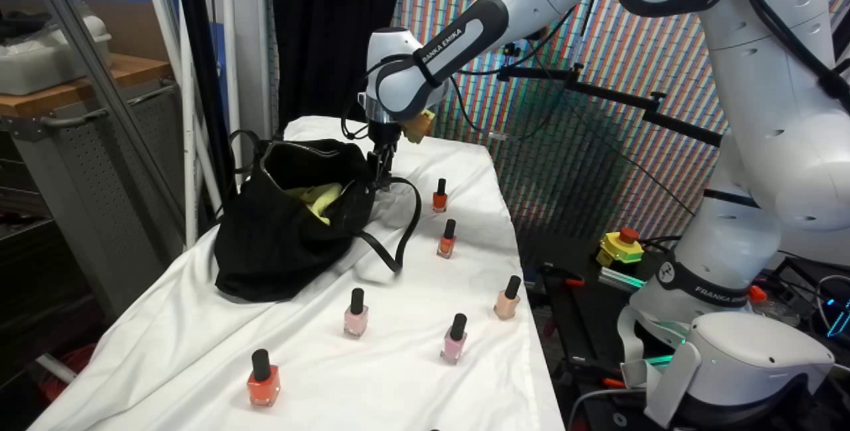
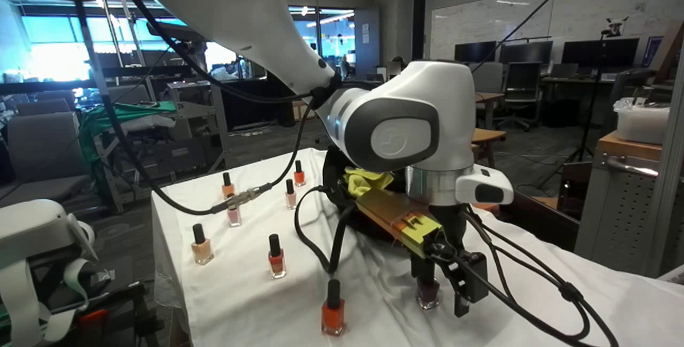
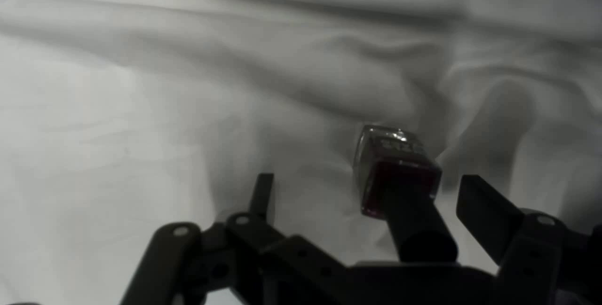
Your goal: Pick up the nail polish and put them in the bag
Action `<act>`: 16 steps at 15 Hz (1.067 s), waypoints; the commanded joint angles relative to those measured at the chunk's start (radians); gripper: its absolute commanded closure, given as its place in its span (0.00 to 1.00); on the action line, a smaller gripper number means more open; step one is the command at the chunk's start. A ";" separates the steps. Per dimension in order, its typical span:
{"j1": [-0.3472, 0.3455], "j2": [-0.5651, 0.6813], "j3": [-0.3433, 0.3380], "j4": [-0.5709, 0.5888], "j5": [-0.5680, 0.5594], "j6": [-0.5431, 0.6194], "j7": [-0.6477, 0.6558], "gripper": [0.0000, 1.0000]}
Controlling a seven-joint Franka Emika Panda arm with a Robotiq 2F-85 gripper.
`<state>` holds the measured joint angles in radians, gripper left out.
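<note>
Draped in white, the desk [image 1: 385, 398] is flanked along one long edge by the robot's base [image 1: 724, 245]. Around a standing dark-red nail polish [image 3: 400, 180] the gripper [image 3: 366, 192] is spread wide, with gaps seen on both sides. Other bottles [image 2: 277, 262] are scattered toward the base's edge; the bag [image 1: 282, 248] is set near the opposite one.

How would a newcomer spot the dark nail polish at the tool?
Start at the white-draped table and follow the white arm down to its black tool. Between its open jaws stands a small, square glass nail polish bottle with a black cap. Its polish is dark wine-red, not bright like the orange-red bottle nearby or pale like a pink bottle.
</note>
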<state>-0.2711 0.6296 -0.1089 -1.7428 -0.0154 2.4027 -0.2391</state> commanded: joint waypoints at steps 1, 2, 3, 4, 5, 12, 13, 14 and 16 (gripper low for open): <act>-0.013 0.053 0.013 0.066 0.017 -0.037 -0.004 0.00; -0.012 0.056 0.011 0.072 0.014 -0.049 -0.002 0.00; -0.011 0.058 0.011 0.075 0.013 -0.054 -0.002 0.00; -0.009 0.057 0.011 0.076 0.010 -0.057 -0.004 0.00; -0.009 0.057 0.011 0.078 0.011 -0.062 -0.004 0.00; -0.005 0.054 0.010 0.084 0.005 -0.082 -0.005 0.52; -0.005 0.054 0.010 0.084 0.005 -0.083 -0.006 0.56; -0.004 0.055 0.010 0.086 0.004 -0.085 -0.005 0.66; -0.002 0.061 0.008 0.091 0.000 -0.087 -0.001 0.80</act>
<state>-0.2708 0.6524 -0.1050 -1.6946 -0.0155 2.3337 -0.2395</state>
